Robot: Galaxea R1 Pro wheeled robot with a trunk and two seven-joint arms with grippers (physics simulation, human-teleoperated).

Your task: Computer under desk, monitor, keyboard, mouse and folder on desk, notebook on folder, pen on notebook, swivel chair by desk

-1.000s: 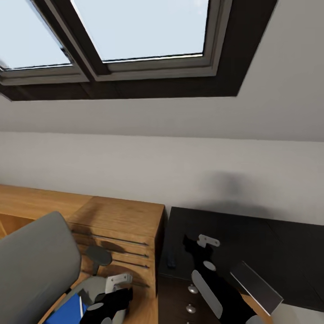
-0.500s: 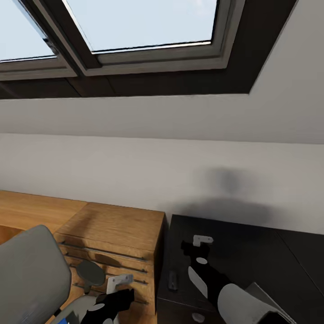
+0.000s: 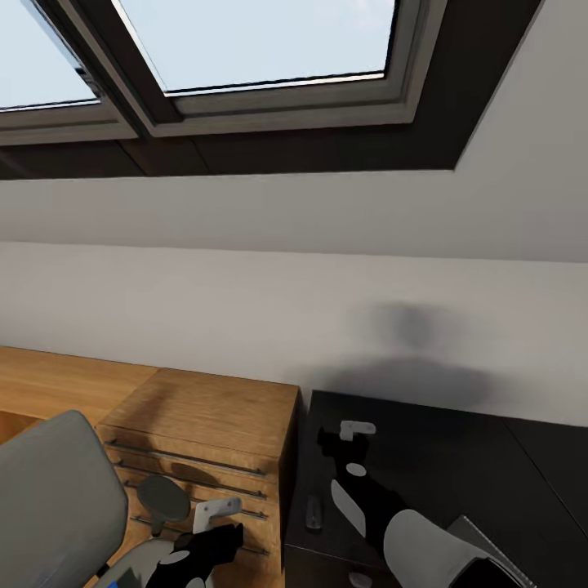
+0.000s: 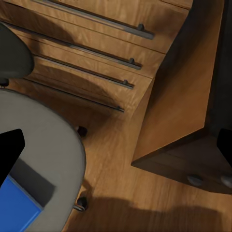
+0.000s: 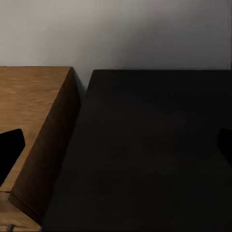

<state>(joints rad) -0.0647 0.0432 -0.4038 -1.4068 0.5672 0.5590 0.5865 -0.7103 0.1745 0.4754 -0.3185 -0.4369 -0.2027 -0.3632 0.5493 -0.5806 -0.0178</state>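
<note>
Head view: a skylight (image 3: pixel 261 49) is set in the sloped ceiling above a pale wall (image 3: pixel 245 310). A wooden drawer unit (image 3: pixel 208 445) with four metal bar handles is seen low at the left, and a dark desk (image 3: pixel 457 465) stands just beside it on the right. The grey swivel chair (image 3: pixel 49 498) is seen at the lower left, in front of the drawer unit, with a sliver of the blue folder (image 3: pixel 124 581) on its seat at the picture's bottom edge. A small dark object (image 3: pixel 313 513), too small to be identified, lies on the desk near its left edge. The left gripper (image 3: pixel 214 535) is held low over the chair and the right gripper (image 3: pixel 343 437) is held over the desk; how far either is open cannot be told from this view. Left wrist view: the chair seat (image 4: pixel 43 159) is seen from above with the folder (image 4: pixel 17 205) lying on it, beside the drawer fronts (image 4: pixel 92 63) and the wood floor (image 4: pixel 125 203). Dark fingertips (image 4: pixel 9 152) appear at both picture edges, spread wide apart with nothing between them. Right wrist view: the dark desk top (image 5: pixel 154 150) is seen beside the top of the wooden unit (image 5: pixel 31 106), against the wall. Dark fingertips (image 5: pixel 8 147) again appear at both edges, wide apart and holding nothing.
</note>
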